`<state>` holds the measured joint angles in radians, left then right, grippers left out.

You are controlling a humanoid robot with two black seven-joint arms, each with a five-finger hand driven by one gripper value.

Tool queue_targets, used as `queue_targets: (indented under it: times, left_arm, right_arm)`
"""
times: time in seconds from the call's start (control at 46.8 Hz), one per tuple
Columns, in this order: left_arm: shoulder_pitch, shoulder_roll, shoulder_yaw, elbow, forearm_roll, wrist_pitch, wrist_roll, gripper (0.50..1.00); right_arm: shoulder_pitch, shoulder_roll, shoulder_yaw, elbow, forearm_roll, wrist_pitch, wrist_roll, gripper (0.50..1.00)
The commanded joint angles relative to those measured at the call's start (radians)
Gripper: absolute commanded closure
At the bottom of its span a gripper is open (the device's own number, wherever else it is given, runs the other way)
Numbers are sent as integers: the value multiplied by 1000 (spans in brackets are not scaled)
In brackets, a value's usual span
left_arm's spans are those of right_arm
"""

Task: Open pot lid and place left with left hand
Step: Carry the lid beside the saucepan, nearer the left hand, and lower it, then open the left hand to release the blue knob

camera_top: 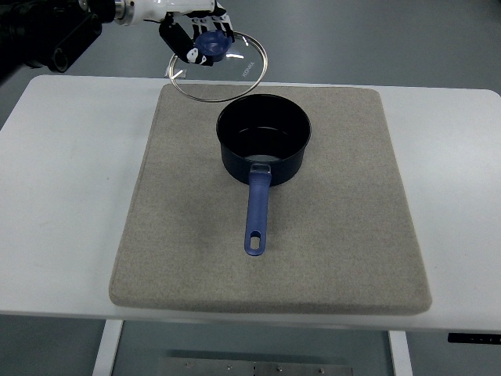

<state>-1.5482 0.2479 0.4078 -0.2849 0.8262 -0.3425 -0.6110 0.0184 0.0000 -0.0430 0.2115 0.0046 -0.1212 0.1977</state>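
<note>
White tabletop point(66, 196) over grey floor carries a beige felt mat point(270, 243). On it stands a dark blue saucepan point(264, 141), uncovered, its blue handle point(257, 211) pointing toward the camera. The left hand point(192, 35) grips the blue knob of the glass lid point(223, 70), held tilted above the mat's far edge.

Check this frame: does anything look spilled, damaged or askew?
Nothing stands out. The left hand holds the glass lid by its blue knob above the mat's far edge; the open pot sits upright, no spill.
</note>
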Motion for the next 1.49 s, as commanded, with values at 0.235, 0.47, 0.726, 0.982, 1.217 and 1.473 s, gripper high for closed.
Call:
queue_targets:
  times: [0.235,0.47,0.726,0.982,1.217,1.473]
  left_arm:
    - [145,82,11,21,-70,20,0,1000]
    - [214,76,16,52,-68,40,0,1000]
    - [261,34,19,52,-61,99,0,1000]
    - [286,13,14,52,-68,123,0,637]
    - [301,13,-23,50,-85,126,0,510]
    - [318,14,-181,50,-185,125,0,510]
  right_arm:
    - [0,0,0,0,-2,-2,0,583]
    - [0,0,-1,0,-2,-3,0,583]
    - [0,0,-1,0,0,-3,0,583]
    - [0,0,-3,0,0,-5,0,583]
    - [0,0,-3,0,2,-5,0,583]
    - [0,0,-3,0,2,-3,0,583]
